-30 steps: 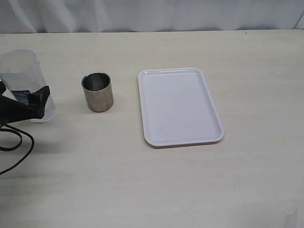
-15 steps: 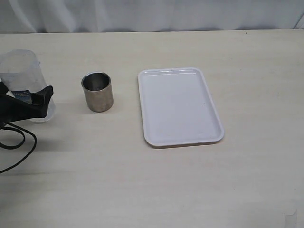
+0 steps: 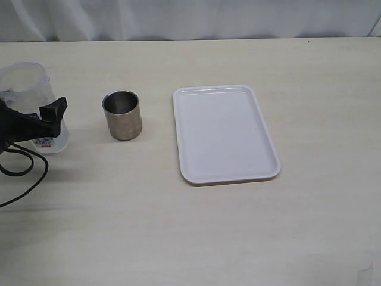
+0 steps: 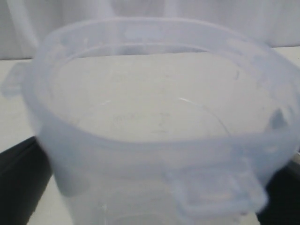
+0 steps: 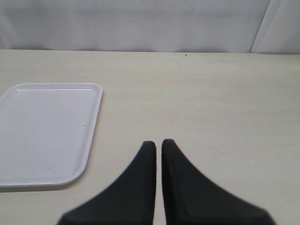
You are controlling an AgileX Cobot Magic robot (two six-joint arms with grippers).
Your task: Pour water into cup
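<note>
Steel cup (image 3: pixel 122 115) stood upright near the clear container (image 3: pixel 24 83), probably so the pour would be short. Left gripper (image 3: pixel 31 117) had fingers (image 3: pixel 56 112) on both sides of the container; whether they pressed it, I could not tell. Right gripper (image 5: pixel 158 146) was closed and empty, off beyond the tray (image 3: pixel 225 133).

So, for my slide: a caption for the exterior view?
Fingers of the left gripper flank a tall clear plastic container beside a short brushed-steel cup.

Pale table (image 3: pixel 178 238): cup (image 3: pixel 122 116), white tray (image 3: pixel 226 134)
</note>
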